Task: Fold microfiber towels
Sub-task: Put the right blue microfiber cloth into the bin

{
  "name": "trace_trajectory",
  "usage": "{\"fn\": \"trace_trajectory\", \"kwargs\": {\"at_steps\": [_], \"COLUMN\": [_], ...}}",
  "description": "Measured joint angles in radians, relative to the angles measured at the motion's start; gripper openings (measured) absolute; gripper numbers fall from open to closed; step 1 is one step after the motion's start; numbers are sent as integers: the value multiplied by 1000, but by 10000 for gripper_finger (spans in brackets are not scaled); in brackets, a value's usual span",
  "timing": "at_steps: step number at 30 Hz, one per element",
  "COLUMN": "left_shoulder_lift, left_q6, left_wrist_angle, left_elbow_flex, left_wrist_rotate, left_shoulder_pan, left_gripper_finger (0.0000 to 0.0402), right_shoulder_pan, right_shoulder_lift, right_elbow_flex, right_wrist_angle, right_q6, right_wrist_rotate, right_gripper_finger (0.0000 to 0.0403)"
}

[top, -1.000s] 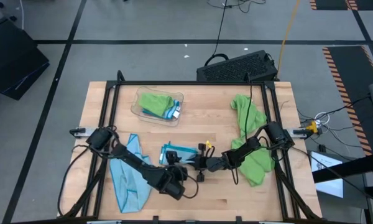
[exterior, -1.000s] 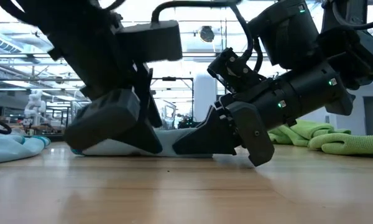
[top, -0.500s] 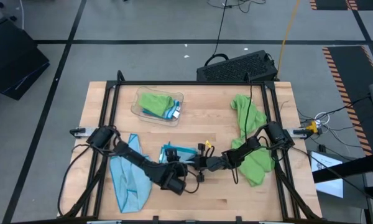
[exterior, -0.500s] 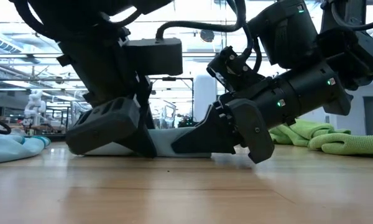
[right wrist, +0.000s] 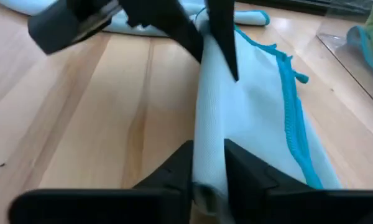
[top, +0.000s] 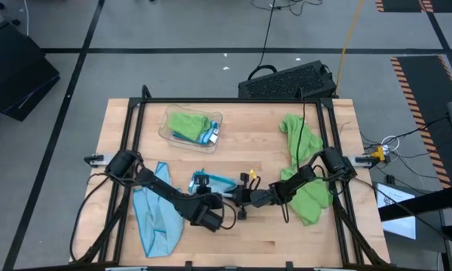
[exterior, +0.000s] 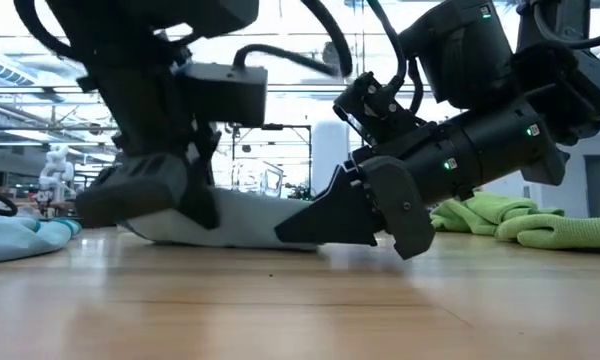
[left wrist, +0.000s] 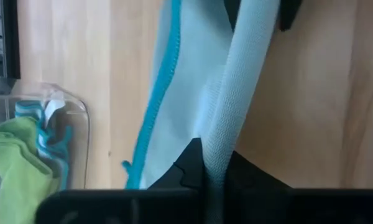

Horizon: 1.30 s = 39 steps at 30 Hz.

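Two end effectors were at one light blue towel (top: pixel 211 182) lying near the middle of the worktop (top: pixel 248 150), so I'll use that towel as the landmark. Well to its left, a second blue towel (top: pixel 157 214) lay spread out and loose. Behind it and to the left sat a clear tray (top: pixel 190 129) with a green towel already in it.

At the towel's near left edge, the left end effector (left wrist: pixel 214 177) had its fingers closed tight on a raised fold of the cloth. At the near right edge, the right end effector (right wrist: pixel 207 180) was opening on the same ridge, fabric loose between its fingers, low against the wood. Farther right, a crumpled green towel (top: pixel 305 169) waited under the right arm.

My worry from here: only the left grip is closed on the thin ridge, so if that arm pulls too fast the cloth could slip out or the fold could go crooked. The two heads also sat near enough to bump each other.
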Motion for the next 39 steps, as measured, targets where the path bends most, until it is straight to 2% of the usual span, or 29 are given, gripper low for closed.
{"fn": "trace_trajectory", "kwargs": {"at_steps": [5,10,18,21,27,33,36,39], "left_shoulder_lift": [-48,-113,-293,-378,-552,-648,-651,-639], "left_q6": [4,0,39,105,228,380,491,626], "left_wrist_angle": [-64,-129,-264,-299,-335,-314,-228,-81], "left_elbow_flex": [0,0,1,2,2,2,2,-6], "left_wrist_rotate": [8,10,-38,-44,-108,-252,-281,-251], "left_shoulder_pan": [3,6,15,43,170,360,464,548], "left_gripper_finger": [14,15,18,10,16,10,12,23], "right_shoulder_pan": [3,12,38,54,68,68,68,68], "right_shoulder_lift": [-13,-97,-311,-382,-507,-567,-568,-568], "right_elbow_flex": [0,-22,-141,-205,-322,-391,-403,-403], "right_wrist_angle": [-8,-85,-242,-247,-217,-131,-111,-105], "right_q6": [0,-4,-1,-1,31,34,34,34], "right_wrist_rotate": [33,72,78,77,79,79,79,79], "right_gripper_finger": [132,166,178,178,178,178,178,178]}}
